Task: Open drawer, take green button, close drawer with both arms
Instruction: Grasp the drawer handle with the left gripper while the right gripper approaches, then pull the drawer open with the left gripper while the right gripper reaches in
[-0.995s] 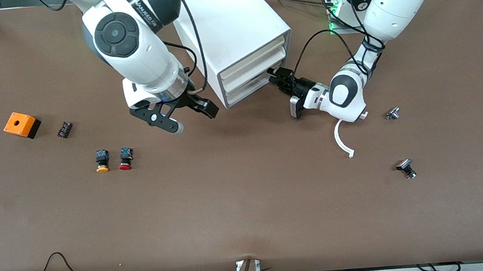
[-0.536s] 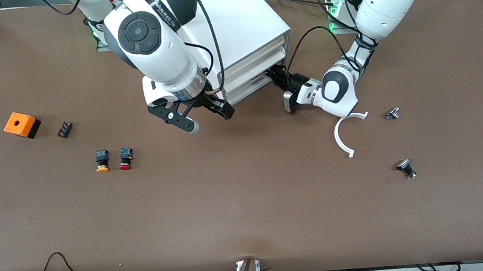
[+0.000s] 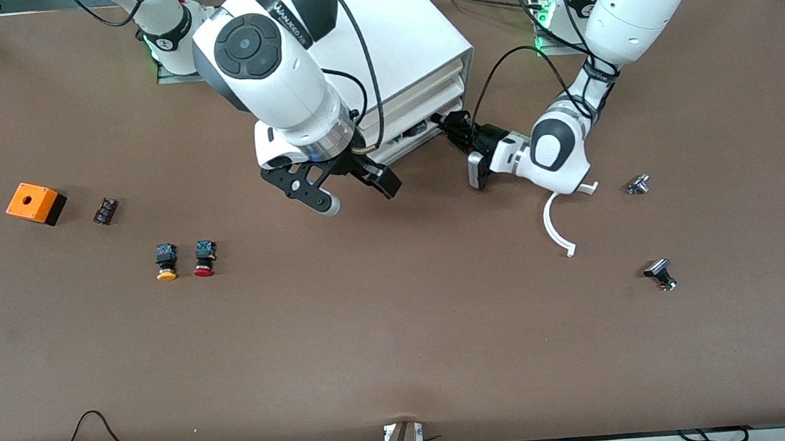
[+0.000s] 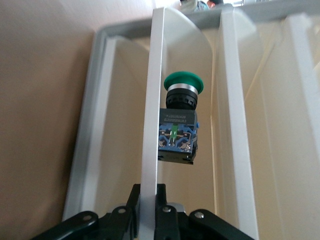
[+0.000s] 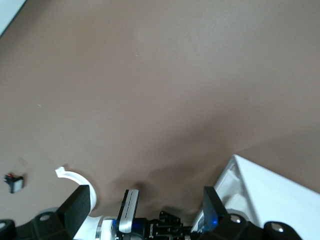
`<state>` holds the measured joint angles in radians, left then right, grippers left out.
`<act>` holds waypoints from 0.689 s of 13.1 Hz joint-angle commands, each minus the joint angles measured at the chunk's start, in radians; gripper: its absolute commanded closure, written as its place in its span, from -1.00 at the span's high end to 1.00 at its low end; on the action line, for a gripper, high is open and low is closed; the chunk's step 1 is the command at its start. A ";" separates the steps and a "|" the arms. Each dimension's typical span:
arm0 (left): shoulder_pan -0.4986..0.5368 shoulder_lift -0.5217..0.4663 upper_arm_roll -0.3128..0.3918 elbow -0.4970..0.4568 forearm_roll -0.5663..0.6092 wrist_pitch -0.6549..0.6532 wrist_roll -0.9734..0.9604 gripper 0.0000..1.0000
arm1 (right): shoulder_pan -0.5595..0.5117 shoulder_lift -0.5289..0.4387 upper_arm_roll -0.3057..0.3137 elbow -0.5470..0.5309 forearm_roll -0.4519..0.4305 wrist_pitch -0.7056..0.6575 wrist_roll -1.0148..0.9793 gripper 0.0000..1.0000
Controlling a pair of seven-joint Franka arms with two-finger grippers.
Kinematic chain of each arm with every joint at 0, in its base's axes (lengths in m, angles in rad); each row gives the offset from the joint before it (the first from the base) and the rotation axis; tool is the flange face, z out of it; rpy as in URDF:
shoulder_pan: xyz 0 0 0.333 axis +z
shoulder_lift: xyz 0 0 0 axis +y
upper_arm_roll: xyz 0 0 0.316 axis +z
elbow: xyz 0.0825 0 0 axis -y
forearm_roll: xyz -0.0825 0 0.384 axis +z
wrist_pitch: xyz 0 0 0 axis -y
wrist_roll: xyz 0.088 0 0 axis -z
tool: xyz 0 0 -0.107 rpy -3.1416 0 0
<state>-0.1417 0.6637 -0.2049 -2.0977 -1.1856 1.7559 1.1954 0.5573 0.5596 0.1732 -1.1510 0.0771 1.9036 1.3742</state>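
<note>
drawer (image 3: 408,140): lowest of three in white cabinet (image 3: 382,41), pulled slightly out
button (image 4: 180,122): green cap, lying inside the drawer, seen in left wrist view
left gripper (image 3: 451,130): low at the drawer front, fingers clamped tight on the drawer's front panel
right gripper (image 3: 346,189): jaws spread wide, holding nothing, above the table just before the cabinet
orange-capped button (image 3: 165,261), red-capped button (image 3: 203,257): side by side toward right arm's end

The right claw (image 5: 147,205), fingers spread, hangs over the brown table (image 5: 165,75) beside the white cabinet (image 5: 270,192).
</note>
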 commanded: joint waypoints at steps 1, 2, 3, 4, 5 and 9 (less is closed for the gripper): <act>0.045 0.028 0.007 0.060 -0.006 0.007 0.007 -1.00 | 0.041 0.072 -0.011 0.092 0.000 0.035 0.095 0.99; 0.053 0.043 0.010 0.086 -0.006 0.007 0.006 -1.00 | 0.055 0.085 -0.015 0.093 -0.002 0.061 0.120 0.99; 0.062 0.060 0.019 0.117 -0.006 0.007 0.004 -1.00 | 0.068 0.098 -0.017 0.093 -0.019 0.077 0.143 0.99; 0.064 0.071 0.024 0.137 -0.006 0.007 -0.003 -1.00 | 0.088 0.118 -0.017 0.093 -0.063 0.086 0.163 0.99; 0.064 0.076 0.047 0.160 -0.006 0.007 -0.016 -1.00 | 0.114 0.141 -0.015 0.091 -0.101 0.086 0.187 0.99; 0.067 0.088 0.087 0.232 -0.006 0.007 -0.048 -0.96 | 0.159 0.189 -0.012 0.086 -0.128 0.081 0.305 0.99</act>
<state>-0.0796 0.7146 -0.1238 -1.9374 -1.1831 1.7560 1.1905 0.7044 0.7241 0.1683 -1.1069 -0.0408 1.9938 1.6211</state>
